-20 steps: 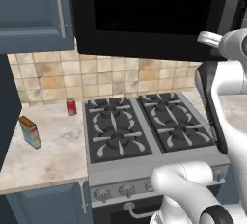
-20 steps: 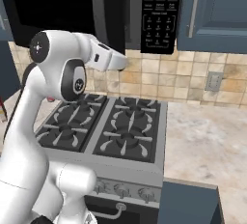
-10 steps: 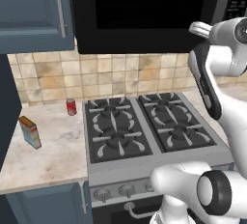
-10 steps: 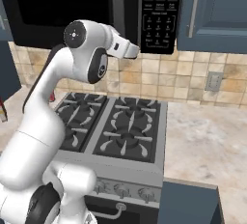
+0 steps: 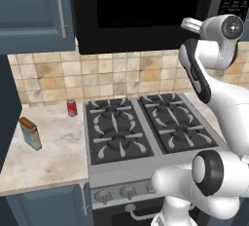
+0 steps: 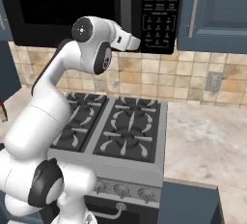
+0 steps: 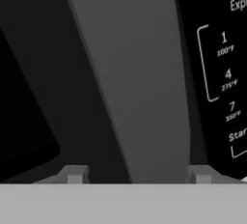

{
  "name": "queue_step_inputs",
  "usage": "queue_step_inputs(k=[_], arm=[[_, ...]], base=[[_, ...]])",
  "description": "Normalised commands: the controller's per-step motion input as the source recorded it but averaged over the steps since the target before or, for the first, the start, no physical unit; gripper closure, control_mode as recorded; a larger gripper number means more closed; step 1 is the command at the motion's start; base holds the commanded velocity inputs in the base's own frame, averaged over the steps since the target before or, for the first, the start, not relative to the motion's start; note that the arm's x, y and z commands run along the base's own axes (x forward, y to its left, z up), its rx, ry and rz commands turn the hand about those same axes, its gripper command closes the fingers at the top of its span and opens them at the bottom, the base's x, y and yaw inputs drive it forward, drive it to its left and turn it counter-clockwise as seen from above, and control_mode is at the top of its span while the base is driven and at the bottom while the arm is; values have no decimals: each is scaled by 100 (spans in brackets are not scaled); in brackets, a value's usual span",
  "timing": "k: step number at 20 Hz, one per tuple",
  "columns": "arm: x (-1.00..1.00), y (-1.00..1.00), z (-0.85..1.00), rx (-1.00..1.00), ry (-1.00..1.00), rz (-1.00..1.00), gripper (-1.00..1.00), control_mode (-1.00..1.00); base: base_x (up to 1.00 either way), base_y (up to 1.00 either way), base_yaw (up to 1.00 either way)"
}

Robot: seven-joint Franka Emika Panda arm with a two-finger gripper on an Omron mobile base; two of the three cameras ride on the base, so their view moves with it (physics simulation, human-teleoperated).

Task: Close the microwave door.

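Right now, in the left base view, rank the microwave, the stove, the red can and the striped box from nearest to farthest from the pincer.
1. the microwave, overhead, directly before the pincer
2. the stove, below it
3. the red can, back left on the counter
4. the striped box, farthest left, nearer the counter's front

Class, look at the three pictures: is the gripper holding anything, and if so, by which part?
Nothing is held. In the hand view the gripper is open, its fingertips set on either side of the grey bar handle of the microwave door, not closed on it.
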Motion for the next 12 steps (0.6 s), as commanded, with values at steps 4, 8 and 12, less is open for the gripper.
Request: queue_step_inputs(k=[4, 8, 12], arm=[[28, 0, 0, 3, -5, 3, -100, -100], [3, 0, 0, 0, -1, 1, -100, -100], [11, 0, 0, 0, 0, 0, -100, -100]], base=[[0, 0, 0], [0, 0, 0], [0, 0, 0]])
